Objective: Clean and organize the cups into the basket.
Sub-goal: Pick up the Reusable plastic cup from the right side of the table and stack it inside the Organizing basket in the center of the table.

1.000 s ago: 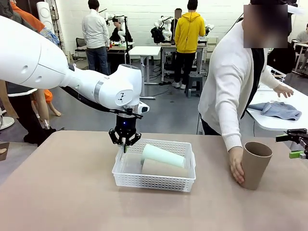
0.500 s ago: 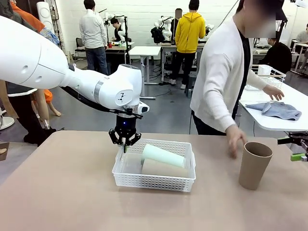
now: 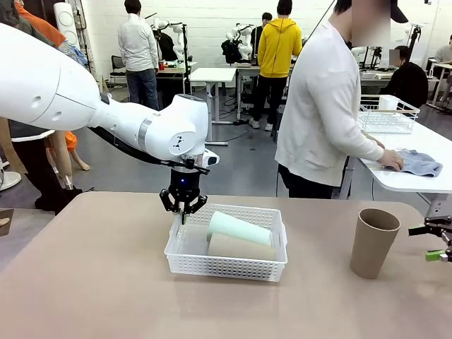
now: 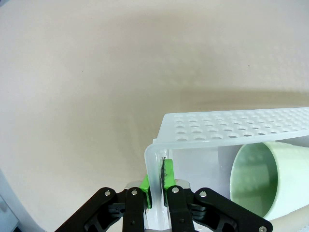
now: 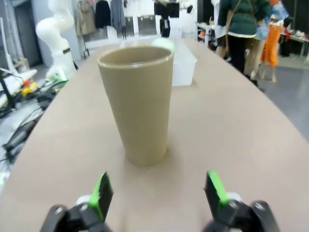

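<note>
The left gripper (image 4: 157, 181) clamps basket (image 4: 231, 126) rim; right gripper (image 5: 158, 187), spread, faces upright tan cup (image 5: 140, 101).

Basket (image 3: 227, 269): middle of the table (image 3: 92, 282).
Far cup (image 3: 239, 228): lying in the basket, at 12 o'clock of the near cup (image 3: 239, 247), apparently touching it.
Upright cup (image 3: 374, 241): on the table, 3 o'clock of the basket, well apart.
Left gripper (image 4: 157, 180): on the basket's 10 o'clock corner rim.
Right gripper (image 3: 432, 242): 3 o'clock of the upright cup, near.

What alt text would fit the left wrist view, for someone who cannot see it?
The left pincer is shut, its green pads clamped on a wall of a white perforated basket. Inside, a mint-green cup lies on its side, mouth toward the camera. The tan table stretches beyond.
</note>
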Robot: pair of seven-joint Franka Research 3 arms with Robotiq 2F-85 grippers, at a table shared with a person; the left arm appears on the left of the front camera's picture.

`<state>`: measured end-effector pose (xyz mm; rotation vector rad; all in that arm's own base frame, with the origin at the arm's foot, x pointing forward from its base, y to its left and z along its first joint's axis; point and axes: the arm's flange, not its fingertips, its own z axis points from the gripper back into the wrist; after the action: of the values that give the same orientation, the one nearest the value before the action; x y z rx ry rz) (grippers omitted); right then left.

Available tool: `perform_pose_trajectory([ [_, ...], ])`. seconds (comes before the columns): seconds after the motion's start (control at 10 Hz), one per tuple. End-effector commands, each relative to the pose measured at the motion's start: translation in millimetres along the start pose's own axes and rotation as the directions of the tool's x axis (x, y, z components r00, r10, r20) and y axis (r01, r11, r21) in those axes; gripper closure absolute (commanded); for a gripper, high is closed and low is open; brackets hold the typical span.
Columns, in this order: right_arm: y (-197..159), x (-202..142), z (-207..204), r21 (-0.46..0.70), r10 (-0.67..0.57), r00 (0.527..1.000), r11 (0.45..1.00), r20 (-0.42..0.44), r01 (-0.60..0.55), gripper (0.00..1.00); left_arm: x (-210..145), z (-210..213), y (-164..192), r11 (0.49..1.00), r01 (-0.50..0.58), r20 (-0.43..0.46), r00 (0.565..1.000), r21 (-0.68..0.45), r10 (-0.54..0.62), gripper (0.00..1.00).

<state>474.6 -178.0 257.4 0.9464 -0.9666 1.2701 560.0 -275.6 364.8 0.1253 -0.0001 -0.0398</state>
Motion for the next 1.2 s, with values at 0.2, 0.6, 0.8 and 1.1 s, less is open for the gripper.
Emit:
perform_pose_trajectory([
  [0.2,-11,-10,-25,0.013,0.065,0.998,0.998,-0.015,-0.064,0.0,0,1,1,1.0,0.003,0.007,1.0,0.011,-0.003,1.0],
  [0.6,-20,-3,-60,0.064,0.056,0.998,0.996,-0.001,-0.056,0.0,0,1,1,1.0,0.003,0.007,1.0,0.011,-0.003,1.0],
  [0.8,-23,0,-78,0.101,0.052,0.999,0.994,0.0,-0.051,0.0,0,1,1,1.0,0.003,0.007,1.0,0.011,-0.003,1.0],
  [1.1,-26,1,-105,0.158,0.033,0.999,0.987,0.0,-0.033,0.0,0,1,1,1.0,0.003,0.007,1.0,0.011,-0.003,1.0],
])
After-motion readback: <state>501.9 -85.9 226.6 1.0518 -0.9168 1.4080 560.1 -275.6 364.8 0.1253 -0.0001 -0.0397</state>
